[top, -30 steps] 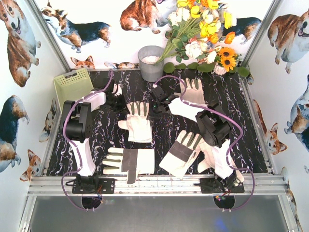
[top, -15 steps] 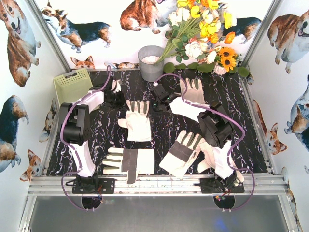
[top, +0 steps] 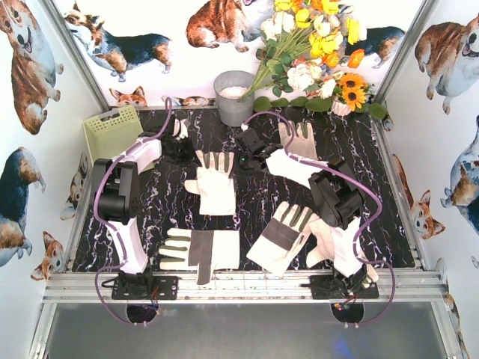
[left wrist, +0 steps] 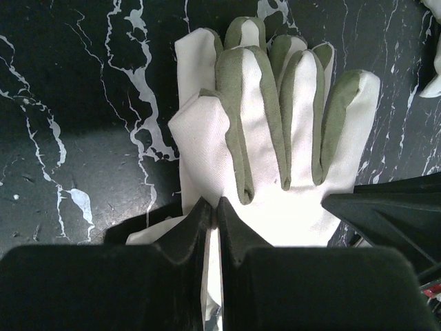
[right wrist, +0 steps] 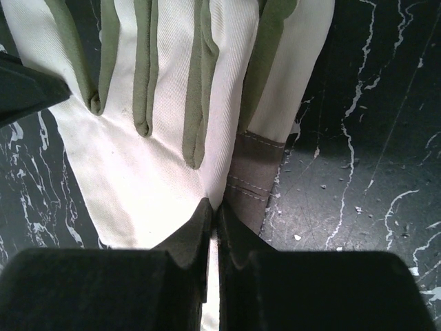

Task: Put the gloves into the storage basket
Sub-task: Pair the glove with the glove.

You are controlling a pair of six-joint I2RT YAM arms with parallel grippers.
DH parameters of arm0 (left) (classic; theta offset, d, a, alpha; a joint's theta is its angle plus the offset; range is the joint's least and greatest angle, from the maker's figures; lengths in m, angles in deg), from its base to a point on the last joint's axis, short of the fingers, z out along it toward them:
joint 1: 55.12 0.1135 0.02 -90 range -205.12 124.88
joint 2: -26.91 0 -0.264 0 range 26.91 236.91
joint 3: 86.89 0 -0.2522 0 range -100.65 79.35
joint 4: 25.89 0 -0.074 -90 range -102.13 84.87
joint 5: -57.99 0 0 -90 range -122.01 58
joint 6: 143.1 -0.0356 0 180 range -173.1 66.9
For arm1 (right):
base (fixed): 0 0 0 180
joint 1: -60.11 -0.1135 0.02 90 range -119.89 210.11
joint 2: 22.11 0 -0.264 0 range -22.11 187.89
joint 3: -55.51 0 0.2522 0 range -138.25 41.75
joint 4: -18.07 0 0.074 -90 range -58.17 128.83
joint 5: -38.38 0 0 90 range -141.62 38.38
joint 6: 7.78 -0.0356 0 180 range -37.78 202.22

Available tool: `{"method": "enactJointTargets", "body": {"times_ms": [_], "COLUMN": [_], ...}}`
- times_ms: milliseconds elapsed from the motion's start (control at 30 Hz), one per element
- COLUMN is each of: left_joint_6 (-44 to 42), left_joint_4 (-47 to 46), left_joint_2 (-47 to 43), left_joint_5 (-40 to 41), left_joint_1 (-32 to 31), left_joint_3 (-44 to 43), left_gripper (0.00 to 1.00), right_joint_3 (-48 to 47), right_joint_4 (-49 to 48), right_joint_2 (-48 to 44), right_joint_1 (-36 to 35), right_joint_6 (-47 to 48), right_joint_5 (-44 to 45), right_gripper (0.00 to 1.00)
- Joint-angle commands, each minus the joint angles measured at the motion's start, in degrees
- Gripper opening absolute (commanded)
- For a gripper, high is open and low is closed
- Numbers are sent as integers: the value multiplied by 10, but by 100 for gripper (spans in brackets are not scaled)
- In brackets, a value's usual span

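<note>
Bright, even light from overhead; wrist views dimmer (near foreground soft), with the cream-white fabric glove (left wrist: 289,172) sharp.

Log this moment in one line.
left tool shut on middle glove | right tool shut on same glove | storage basket back-left | other gloves outside basket

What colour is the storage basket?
The storage basket is pale yellow-green with perforated, slotted sides. It shows best in the top external view, far left.
</note>
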Motion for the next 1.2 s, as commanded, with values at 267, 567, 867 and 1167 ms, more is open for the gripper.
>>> {"method": "enactJointTargets", "body": {"times_ms": [267, 567, 867, 1167], "left_joint_6": [-2, -11, -20, -21], "left_joint_4": [-20, -38, -32, -36], "left_joint_2": [42, 26, 33, 31], "left_joint_5": [-12, -28, -34, -36], "left_joint_1": [6, 7, 7, 7], "left_joint_3": [-46, -53, -65, -77], "left_gripper": [0, 0, 0, 0], "right_joint_3": [1, 16, 27, 34], "right_joint_4": [-12, -22, -27, -28], "right_joint_2": [-26, -40, -48, -56], "right_joint_1": [9, 9, 9, 10], "right_joint_6": [9, 5, -3, -4], "right_joint_5": [12, 20, 27, 36], "right_gripper": [0, 0, 0, 0]}}
